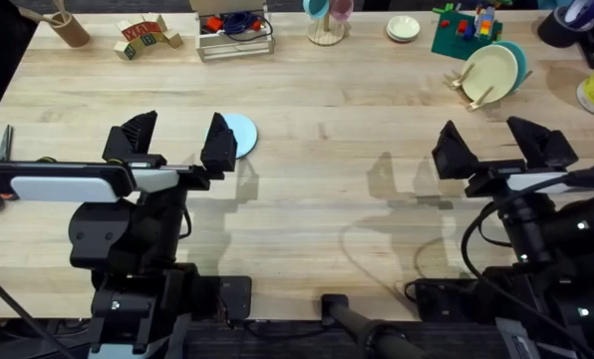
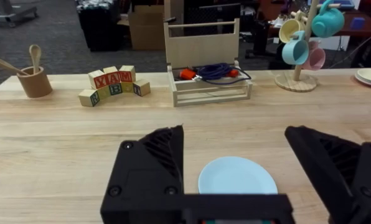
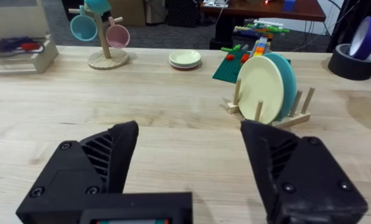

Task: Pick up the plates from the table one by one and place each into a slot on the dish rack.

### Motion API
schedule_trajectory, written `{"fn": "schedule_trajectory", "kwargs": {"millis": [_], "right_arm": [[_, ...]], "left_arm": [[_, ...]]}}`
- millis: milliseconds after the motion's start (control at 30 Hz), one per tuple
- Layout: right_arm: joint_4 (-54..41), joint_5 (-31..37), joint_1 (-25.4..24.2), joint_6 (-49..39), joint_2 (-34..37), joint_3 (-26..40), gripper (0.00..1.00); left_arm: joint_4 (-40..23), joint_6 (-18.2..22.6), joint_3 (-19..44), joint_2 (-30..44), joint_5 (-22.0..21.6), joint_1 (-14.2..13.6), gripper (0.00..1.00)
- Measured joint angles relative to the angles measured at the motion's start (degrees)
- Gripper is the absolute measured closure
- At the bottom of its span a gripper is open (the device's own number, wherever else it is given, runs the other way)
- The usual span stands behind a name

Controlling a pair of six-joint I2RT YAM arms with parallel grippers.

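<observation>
A small round pale sky-blue plastic plate (image 1: 240, 135) lies flat on the pale plank-wood bench (image 1: 337, 110), left of centre in the overhead frame. The left hand (image 1: 177, 142) hangs just beside it with black fingers spread wide, gripping nothing. At lower right the right hand (image 1: 504, 145) is likewise spread and empty. Far off at upper right stands the small natural-wood dish rack (image 1: 473, 88), with a cream plate (image 1: 489, 72) and a teal plate (image 1: 517, 60) standing upright in its slots.
</observation>
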Motion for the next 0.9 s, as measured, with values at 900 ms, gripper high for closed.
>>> {"fn": "schedule_trajectory", "kwargs": {"millis": [900], "right_arm": [[-5.6, 0.0, 0.0, 0.0, 0.1, 3.4, 0.007]], "left_arm": [[-6.2, 0.3, 4.3, 0.0, 0.0, 0.0, 0.008]]}}
